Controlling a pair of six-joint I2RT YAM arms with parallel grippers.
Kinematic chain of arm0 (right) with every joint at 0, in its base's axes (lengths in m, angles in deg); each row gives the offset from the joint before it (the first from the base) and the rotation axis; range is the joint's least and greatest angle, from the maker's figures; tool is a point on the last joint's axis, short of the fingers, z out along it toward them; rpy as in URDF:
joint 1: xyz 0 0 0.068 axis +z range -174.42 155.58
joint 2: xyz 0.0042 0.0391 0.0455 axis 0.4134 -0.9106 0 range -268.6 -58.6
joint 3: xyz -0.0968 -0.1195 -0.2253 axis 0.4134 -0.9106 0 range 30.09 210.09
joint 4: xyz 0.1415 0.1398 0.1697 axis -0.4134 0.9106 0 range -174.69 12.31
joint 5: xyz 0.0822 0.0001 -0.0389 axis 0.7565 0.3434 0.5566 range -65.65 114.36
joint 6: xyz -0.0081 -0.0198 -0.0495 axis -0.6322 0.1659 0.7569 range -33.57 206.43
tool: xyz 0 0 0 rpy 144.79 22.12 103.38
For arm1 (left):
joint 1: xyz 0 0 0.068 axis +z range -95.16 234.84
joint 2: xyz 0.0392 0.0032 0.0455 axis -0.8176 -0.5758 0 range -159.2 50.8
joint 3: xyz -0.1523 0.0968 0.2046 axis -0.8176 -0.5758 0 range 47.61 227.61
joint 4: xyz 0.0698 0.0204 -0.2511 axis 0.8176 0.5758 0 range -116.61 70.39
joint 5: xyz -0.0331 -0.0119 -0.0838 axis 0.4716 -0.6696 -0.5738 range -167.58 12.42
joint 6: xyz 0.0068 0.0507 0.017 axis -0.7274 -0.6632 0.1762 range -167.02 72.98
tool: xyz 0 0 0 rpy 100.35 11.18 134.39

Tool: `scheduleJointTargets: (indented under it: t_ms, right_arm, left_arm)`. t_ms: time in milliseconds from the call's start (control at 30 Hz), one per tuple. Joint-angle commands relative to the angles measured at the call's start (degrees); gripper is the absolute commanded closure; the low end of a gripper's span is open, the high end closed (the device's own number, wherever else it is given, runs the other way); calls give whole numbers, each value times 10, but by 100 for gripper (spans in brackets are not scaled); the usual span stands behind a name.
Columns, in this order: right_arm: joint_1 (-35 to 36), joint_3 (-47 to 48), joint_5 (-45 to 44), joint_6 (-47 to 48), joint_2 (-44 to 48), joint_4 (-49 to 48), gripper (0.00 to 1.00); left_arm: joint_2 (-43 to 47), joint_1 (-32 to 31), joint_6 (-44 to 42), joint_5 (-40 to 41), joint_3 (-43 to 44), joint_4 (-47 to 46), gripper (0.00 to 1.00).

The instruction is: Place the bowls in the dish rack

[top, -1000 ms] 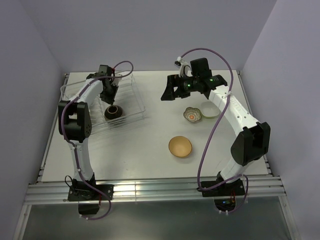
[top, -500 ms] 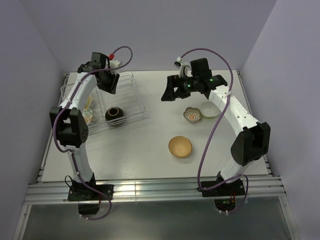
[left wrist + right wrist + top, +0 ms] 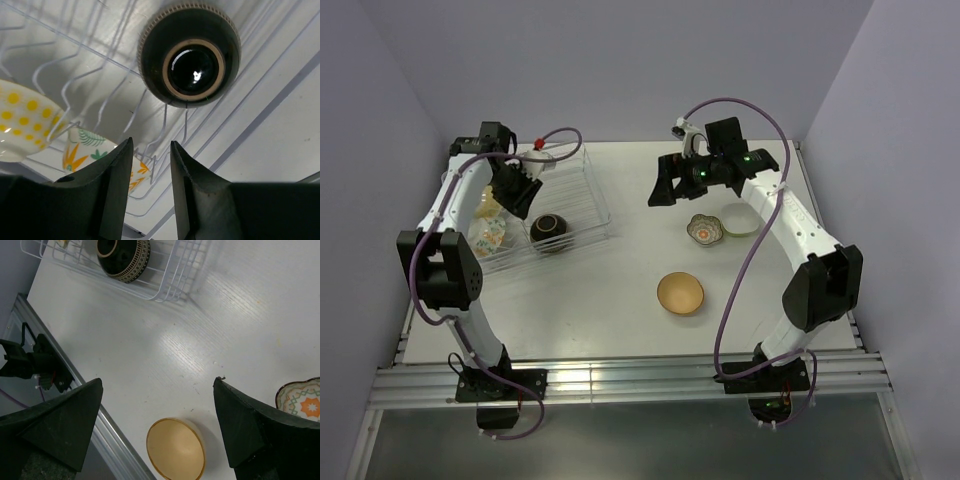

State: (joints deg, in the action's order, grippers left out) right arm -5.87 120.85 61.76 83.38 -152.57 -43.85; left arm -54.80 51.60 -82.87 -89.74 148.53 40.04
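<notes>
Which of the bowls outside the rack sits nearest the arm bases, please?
The plain tan-orange bowl; the scalloped bowl and lime-green bowl sit farther back.

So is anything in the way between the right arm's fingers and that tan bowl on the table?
Nothing visible. The right fingers hang open above bare table, and the tan bowl sits alone, nearer the arm bases. The scalloped bowl lies off to the side, apart from it.

At upper left we see the clear wire dish rack (image 3: 592,190). It holds the dark brown bowl (image 3: 549,228), foot ring up, and at its left end the orange-flowered bowl (image 3: 490,236) and the yellow-dotted bowl (image 3: 487,207). Right of centre on the table (image 3: 610,300) sit the tan-orange bowl (image 3: 680,293), the scalloped bowl (image 3: 704,230) and the lime-green bowl (image 3: 742,221).
</notes>
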Motion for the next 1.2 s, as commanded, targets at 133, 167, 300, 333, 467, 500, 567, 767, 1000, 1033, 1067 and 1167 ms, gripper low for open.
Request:
scheduleJointTargets:
  t_ms: [133,167,300,333,467,500,567,767,1000,1033,1067,1167]
  right_arm:
    - [-11,-3,-2,23,51,14,1]
    - [-12,-5,-3,23,54,14,0]
    - [-18,-15,-4,24,62,16,0]
    - [-19,-16,-3,24,62,17,0]
    - [-23,-18,-4,40,62,23,0]
    - [-22,-20,-6,43,62,25,0]
    - [-24,-25,-13,47,58,29,0]
    - [-24,-36,-71,93,34,76,2]
    - [-23,-73,-122,203,-4,172,9]
    - [-24,-93,-132,213,-9,178,10]
    - [-23,-103,-138,223,-10,183,10]
    - [-22,-131,-150,253,-16,195,10]
  left_arm:
    - [6,-1,-55,-43,-46,2,59]
    - [3,-1,-52,-44,-53,-3,59]
    - [-10,-2,-49,-51,-66,-21,58]
    - [-13,-2,-48,-55,-66,-21,58]
    - [-15,-2,-51,-59,-64,-14,58]
    - [-9,-2,-53,-58,-64,-11,57]
    - [-4,-2,-56,-52,-58,-3,55]
    - [30,-1,-62,-44,-25,41,50]
    - [95,-1,-42,-130,31,66,29]
    - [103,-1,-15,-138,24,37,25]
    - [112,-1,-1,-142,22,23,22]
    - [136,-1,32,-176,12,-14,13]
